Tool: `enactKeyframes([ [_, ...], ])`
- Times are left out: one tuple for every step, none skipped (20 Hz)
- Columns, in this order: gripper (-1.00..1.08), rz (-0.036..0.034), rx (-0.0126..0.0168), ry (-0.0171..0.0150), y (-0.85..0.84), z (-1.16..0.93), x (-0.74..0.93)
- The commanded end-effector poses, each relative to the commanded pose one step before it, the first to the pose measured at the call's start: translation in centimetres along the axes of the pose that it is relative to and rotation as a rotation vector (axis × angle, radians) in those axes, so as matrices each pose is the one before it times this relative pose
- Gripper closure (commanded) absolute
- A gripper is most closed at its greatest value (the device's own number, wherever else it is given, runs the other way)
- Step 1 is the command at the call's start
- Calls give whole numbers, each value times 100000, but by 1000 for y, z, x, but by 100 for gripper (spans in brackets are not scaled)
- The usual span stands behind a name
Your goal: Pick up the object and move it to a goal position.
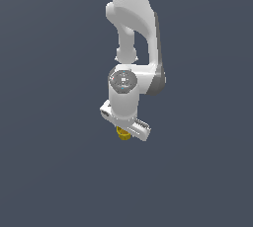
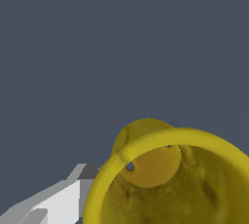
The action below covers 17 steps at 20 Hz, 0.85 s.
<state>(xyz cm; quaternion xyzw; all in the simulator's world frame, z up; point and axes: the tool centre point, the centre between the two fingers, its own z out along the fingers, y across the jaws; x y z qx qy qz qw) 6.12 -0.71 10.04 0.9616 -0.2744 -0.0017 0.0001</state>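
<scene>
**Yellow cup close under the white gripper**

Yellow fills the near part of the wrist view: the object (image 2: 165,179), a small gold cup, is so close to this camera that its round rim makes a wide ring, and one looks down into its hollow inside. The inner wall is rough and darker. At the far side of the rim a rounded yellow part stands up, and a small dark hole shows beside it. Beside the cup, a white and grey piece of the gripper comes into the picture from the edge; it lies just beside the cup's outer wall, but whether it touches the wall I cannot tell.

In the exterior view, taking the cup (image 1: 122,133) as landmark, the white arm (image 1: 132,18) comes down from above it. The round wrist joint is directly over the cup, and the flat gripper (image 1: 125,128) body sits tilted just above it, with its longer end reaching toward the exterior view's right of the cup. Only the lower part of the cup shows, directly under the gripper; the fingers are hidden by the gripper body, so I cannot tell if they are clenched on the cup or released. All around the cup is a plain dark blue-grey background (image 1: 49,171).
</scene>
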Motion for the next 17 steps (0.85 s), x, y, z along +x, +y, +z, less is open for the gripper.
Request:
enactKeyframes([
  [108,111,148,243,1710,-2320,846],
  [108,0,0,0,679,-889,322],
  [108,0,0,0,666,-877,323],
  [108,0,0,0,638,-844,317],
  [108,0,0,0,603,-801,305],
  [108,0,0,0,563,-750,289],
  [108,0,0,0,519,-693,271],
  [108,0,0,0,471,-631,251],
  [108,0,0,0,419,-564,230],
  [108,0,0,0,362,-491,208],
  [108,0,0,0,302,-413,183],
  [108,0,0,0,244,-337,158],
  [108,0,0,0,190,-265,133],
  [108,13,-19,65,144,-233,97],
  [108,0,0,0,94,-136,78],
  [108,0,0,0,54,-78,48],
  [108,0,0,0,17,-25,16],
])
